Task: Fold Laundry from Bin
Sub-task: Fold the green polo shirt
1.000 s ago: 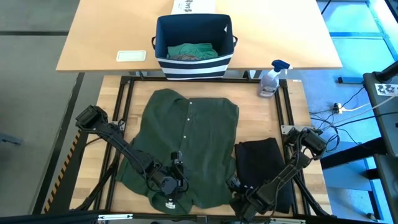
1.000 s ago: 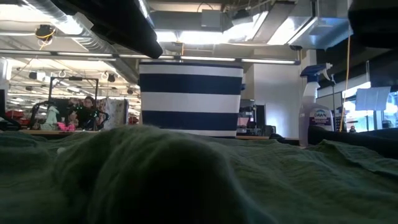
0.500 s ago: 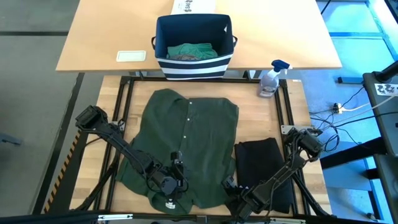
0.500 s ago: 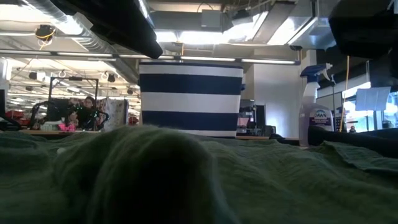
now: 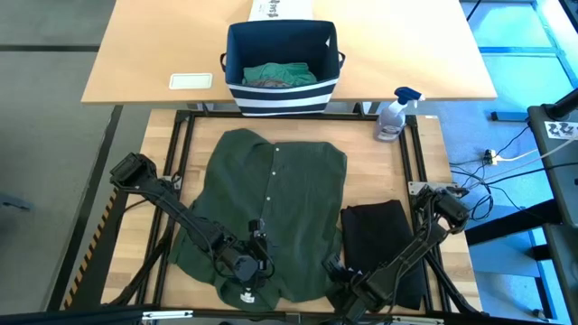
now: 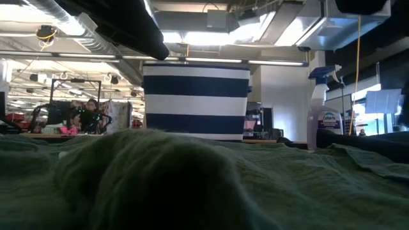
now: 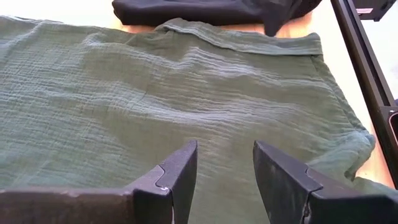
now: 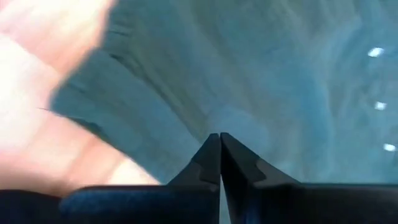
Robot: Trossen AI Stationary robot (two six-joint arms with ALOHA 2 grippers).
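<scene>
A dark green shirt (image 5: 271, 208) lies spread flat on the wooden table. A folded black garment (image 5: 379, 239) lies to its right. The bin (image 5: 280, 95) stands on the far table with a teal-green garment (image 5: 280, 74) inside. My left gripper (image 5: 264, 264) stands open just over the shirt's near part (image 7: 186, 93), with nothing between its fingers. My right gripper (image 5: 332, 269) is shut at the shirt's near right edge (image 8: 280, 74). My right gripper holds nothing, its fingertips above the green shirt close to its near right edge (image 8: 224, 121). The fingers slant down from the table's right. The shirt lies on the table.
A spray bottle (image 5: 393, 117) stands at the table's far right corner. A white card (image 5: 191, 81) and a white printed box (image 5: 280, 9) lie on the far table by the bin. The black metal frame (image 5: 181, 144) runs around the table.
My right gripper has gone a little toward the table's left, onto the shirt's near right edge, and then risen slightly. The shirt's main body has stayed flat where it was.
</scene>
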